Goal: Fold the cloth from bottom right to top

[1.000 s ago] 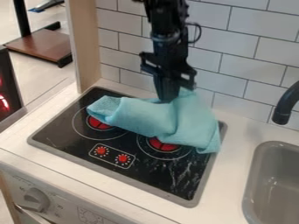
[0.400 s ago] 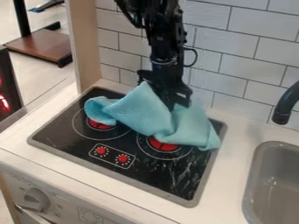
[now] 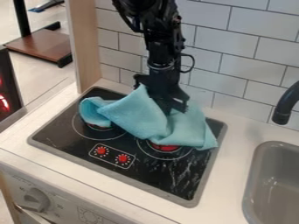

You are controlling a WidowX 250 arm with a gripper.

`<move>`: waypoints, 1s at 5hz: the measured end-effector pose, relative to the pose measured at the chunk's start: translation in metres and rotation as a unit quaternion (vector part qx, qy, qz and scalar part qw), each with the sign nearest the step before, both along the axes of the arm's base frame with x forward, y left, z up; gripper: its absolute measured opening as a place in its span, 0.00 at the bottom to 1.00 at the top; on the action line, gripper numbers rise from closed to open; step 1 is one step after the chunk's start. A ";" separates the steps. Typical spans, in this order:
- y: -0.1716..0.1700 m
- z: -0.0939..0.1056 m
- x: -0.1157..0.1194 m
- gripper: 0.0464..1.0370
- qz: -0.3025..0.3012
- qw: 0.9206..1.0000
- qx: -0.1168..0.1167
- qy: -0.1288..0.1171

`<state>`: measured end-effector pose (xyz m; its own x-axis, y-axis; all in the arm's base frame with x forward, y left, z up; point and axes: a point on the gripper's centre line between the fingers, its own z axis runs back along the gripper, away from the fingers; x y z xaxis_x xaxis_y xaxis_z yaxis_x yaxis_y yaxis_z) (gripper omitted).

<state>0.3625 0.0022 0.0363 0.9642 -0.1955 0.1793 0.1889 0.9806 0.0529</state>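
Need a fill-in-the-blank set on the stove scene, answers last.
The light-blue fabric cloth lies on a black toy cooktop with ____ round red knob markings.
The round burner centre peeking out below the cloth is coloured ____.
In the view, the grey rounded sink is to the cooktop's ____.
Behind the black robot gripper, the wall is covered in white ____.

two; red; right; tiles

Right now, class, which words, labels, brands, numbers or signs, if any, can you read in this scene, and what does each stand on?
No word or number can be read with certainty.
Knob: small marks around it, too small to read.
Front panel: printed symbols right of the knob, too small to make out.
Red dials: short ticks around them, no legible lettering.
Cloth: no print visible.
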 end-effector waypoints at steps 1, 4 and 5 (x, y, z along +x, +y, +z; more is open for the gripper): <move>0.001 0.002 -0.004 0.41 0.008 1.000 0.001 0.001; 0.004 0.011 -0.009 0.97 0.022 1.000 0.012 -0.004; 0.004 0.023 -0.009 0.97 0.022 1.000 0.010 -0.015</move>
<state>0.3536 0.0058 0.0591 0.9662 -0.1568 0.2046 0.1436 0.9866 0.0779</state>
